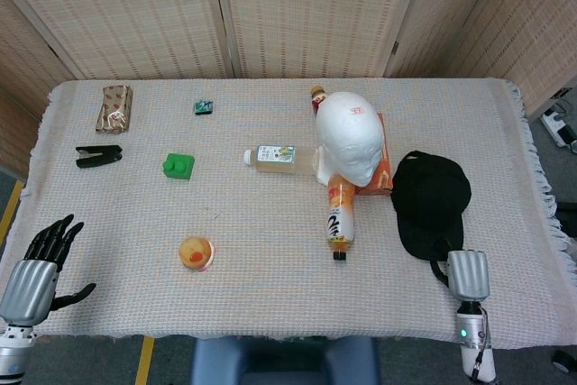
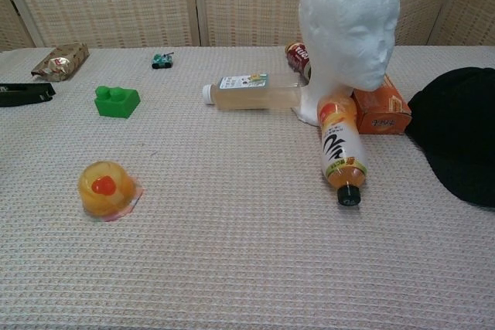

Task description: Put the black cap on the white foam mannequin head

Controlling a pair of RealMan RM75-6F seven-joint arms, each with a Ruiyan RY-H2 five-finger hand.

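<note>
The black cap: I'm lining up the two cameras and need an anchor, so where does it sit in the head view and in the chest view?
Head view: the black fabric cap lies flat at right of centre on the table, just right of the white foam mannequin head.
Chest view: the cap is at the right edge, partly cut off.
Shared landmark: the orange juice bottle lying at the mannequin head's base.

I see the cloth-covered table (image 1: 270, 295) bearing the black cap (image 1: 431, 203), white foam mannequin head (image 1: 351, 135), two bottles and small items.
</note>
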